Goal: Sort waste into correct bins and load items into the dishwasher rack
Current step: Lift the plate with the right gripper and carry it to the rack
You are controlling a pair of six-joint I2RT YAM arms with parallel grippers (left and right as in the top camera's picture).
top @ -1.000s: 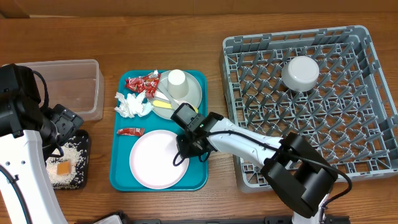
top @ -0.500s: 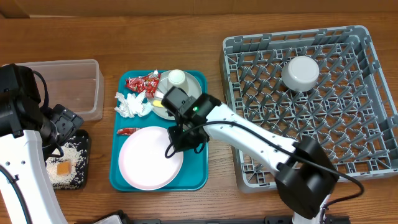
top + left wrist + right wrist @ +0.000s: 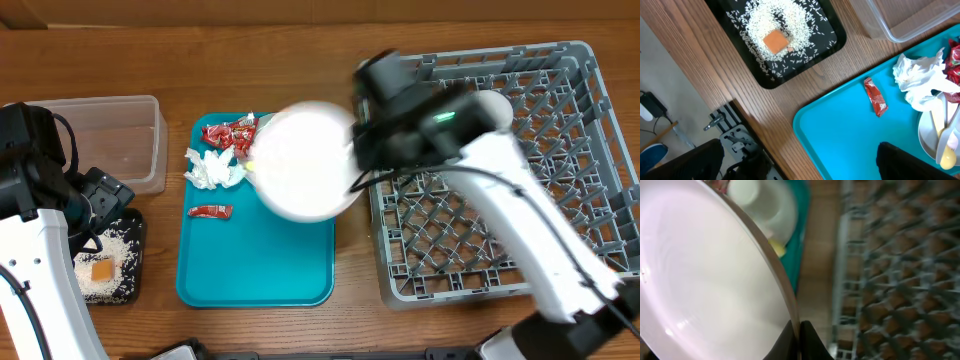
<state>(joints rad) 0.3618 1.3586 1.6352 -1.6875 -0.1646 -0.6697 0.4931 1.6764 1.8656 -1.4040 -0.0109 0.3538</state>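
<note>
Pale pink glossy round plate (image 3: 305,160) pinched at its rim by the closed right gripper (image 3: 796,330), tilted above the teal tray (image 3: 255,270) beside the grey pegged rack (image 3: 430,250) | right arm reaching leftward | left gripper (image 3: 800,150) wide open, empty, near the black tray (image 3: 837,40)

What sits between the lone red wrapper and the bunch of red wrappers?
The crumpled white tissue, on the teal tray; the overhead view shows it between the lone wrapper and the bunch.
</note>
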